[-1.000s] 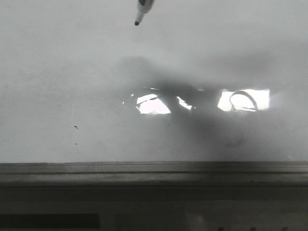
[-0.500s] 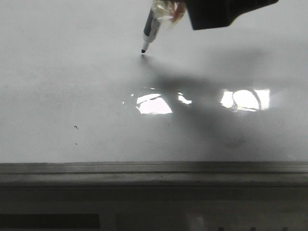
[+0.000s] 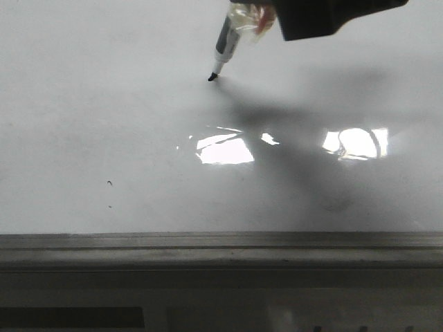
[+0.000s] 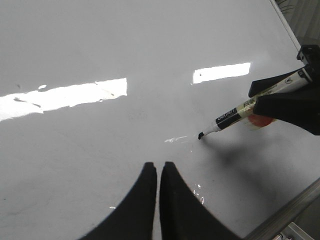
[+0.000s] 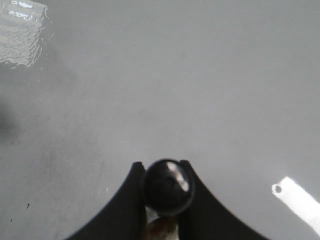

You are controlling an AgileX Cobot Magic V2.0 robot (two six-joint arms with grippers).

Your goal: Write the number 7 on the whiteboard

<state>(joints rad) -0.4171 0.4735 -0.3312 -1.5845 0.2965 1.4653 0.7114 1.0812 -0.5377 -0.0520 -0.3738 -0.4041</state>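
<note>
White and glossy, the one whiteboard (image 3: 104,124) lies under my right tool (image 5: 165,192), pinching one marker (image 3: 223,50) whose tip touches it, my left tool (image 4: 158,172) pressed together nearby.

Only one piece of print visible: a short black label with small white lettering on the barrel of the marker (image 4: 239,111), near its tip, seen from the left wrist view. Too small and blurred to read with any certainty. Nothing written on the whiteboard (image 3: 104,104); no number, brand or sign legible elsewhere.
</note>
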